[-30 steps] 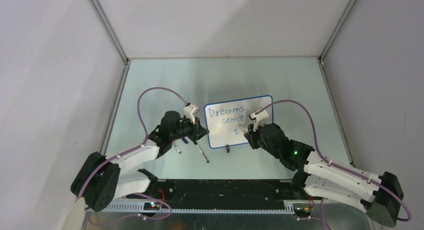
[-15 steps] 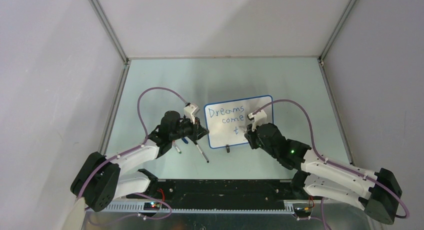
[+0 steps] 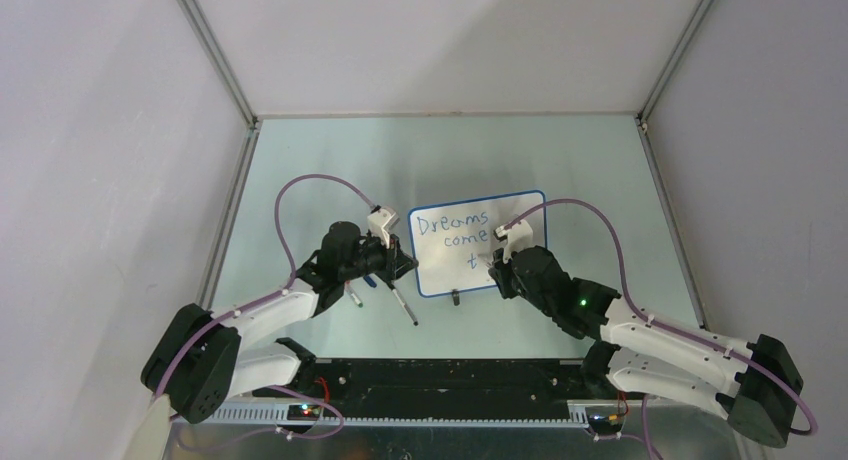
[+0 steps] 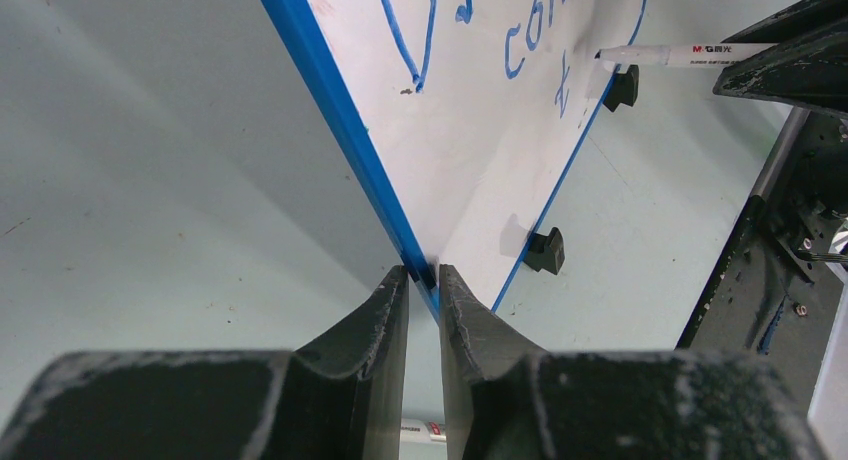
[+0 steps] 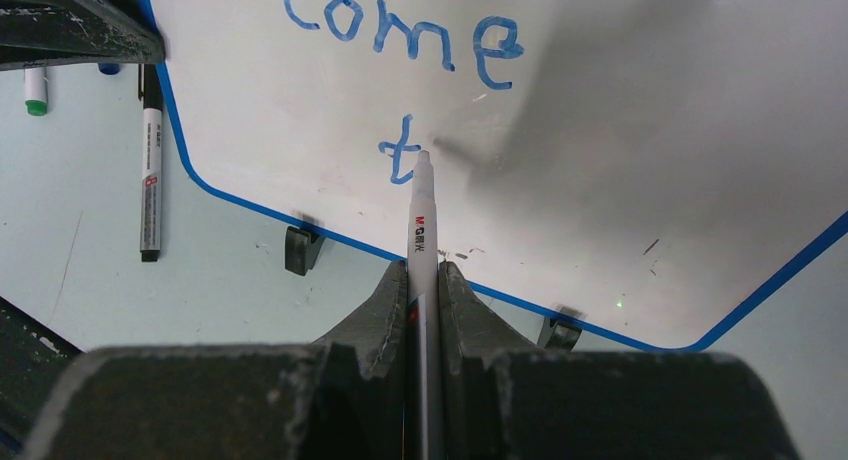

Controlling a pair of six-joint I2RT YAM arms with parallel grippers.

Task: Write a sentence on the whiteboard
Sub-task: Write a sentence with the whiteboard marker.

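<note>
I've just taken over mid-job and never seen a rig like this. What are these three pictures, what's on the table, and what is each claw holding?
These are two white-and-black robot arms bolted to a pale green table. The wide picture looks down from above and behind them; the other two come from a camera on each wrist. The left gripper pinches the blue rim of a small glossy white whiteboard. The right gripper clamps a slim white marker pen, its tip at the board beside the "t". The blue handwriting reads "Dreams come t" so far. A spare black-capped white marker lies beside the board.
</note>
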